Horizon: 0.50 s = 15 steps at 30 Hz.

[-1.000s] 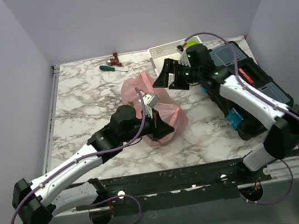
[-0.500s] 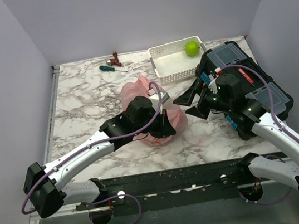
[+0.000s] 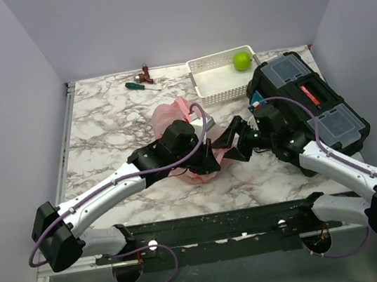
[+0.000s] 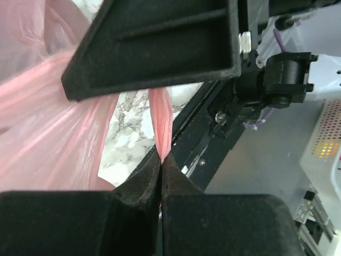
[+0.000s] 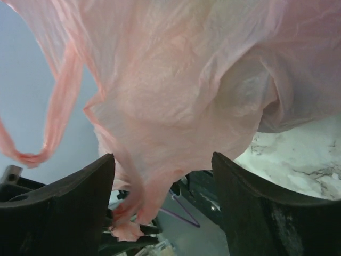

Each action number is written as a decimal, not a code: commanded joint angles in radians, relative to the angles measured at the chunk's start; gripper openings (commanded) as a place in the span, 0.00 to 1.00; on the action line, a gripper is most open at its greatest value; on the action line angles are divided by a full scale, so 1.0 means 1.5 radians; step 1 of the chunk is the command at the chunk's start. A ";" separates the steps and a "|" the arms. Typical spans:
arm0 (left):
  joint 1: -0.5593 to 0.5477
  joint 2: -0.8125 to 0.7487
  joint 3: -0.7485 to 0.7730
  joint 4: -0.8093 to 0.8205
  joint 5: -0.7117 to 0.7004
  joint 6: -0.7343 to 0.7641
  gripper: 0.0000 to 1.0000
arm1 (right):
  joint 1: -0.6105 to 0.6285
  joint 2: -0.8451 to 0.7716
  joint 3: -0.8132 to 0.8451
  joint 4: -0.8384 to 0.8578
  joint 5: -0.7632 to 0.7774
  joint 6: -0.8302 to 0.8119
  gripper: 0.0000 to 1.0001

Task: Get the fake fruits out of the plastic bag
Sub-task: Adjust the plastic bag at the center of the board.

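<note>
Pink bag (image 3: 170,115) mid-table, bunched and partly lifted; left fingers (image 4: 161,162) pressed together, pinching a thin strip of its film; right fingers (image 3: 230,142) spread wide either side of hanging film, not gripping; green apple (image 3: 241,60) in the basket (image 3: 196,76) at the far edge, just right of centre. Advice: keep the pinch firm; close right on a fruit bulge, not loose film; contents not visible.

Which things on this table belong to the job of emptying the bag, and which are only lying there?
Belong to the job: pink plastic bag, pinched by the left gripper; right gripper, open beside the bag; green apple, lying in the white basket.
Only lying about: green-handled screwdriver; black toolbox; small brown object at the far edge.
</note>
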 commanded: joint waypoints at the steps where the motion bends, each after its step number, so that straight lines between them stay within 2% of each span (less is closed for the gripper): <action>1: -0.005 -0.002 0.038 -0.011 -0.047 0.051 0.00 | 0.013 0.011 -0.041 0.109 -0.050 0.011 0.53; 2: -0.005 -0.001 0.037 -0.002 -0.046 0.058 0.00 | 0.016 0.012 -0.042 0.114 -0.055 0.016 0.48; 6: -0.004 0.006 0.047 -0.002 -0.103 0.082 0.00 | 0.032 -0.035 -0.044 0.138 -0.023 0.028 0.47; 7: -0.004 0.012 0.057 -0.011 -0.108 0.085 0.00 | 0.032 -0.052 -0.043 0.140 -0.010 0.033 0.44; 8: -0.004 0.018 0.070 -0.016 -0.106 0.086 0.00 | 0.032 -0.062 -0.043 0.142 0.007 0.034 0.31; 9: -0.004 0.021 0.080 -0.025 -0.106 0.086 0.03 | 0.033 -0.071 -0.042 0.141 0.015 0.035 0.13; 10: -0.004 0.021 0.087 -0.028 -0.106 0.079 0.07 | 0.033 -0.074 -0.038 0.141 0.016 0.035 0.01; 15: -0.004 -0.016 0.100 -0.043 -0.099 0.048 0.57 | 0.033 -0.080 -0.029 0.172 0.027 0.032 0.01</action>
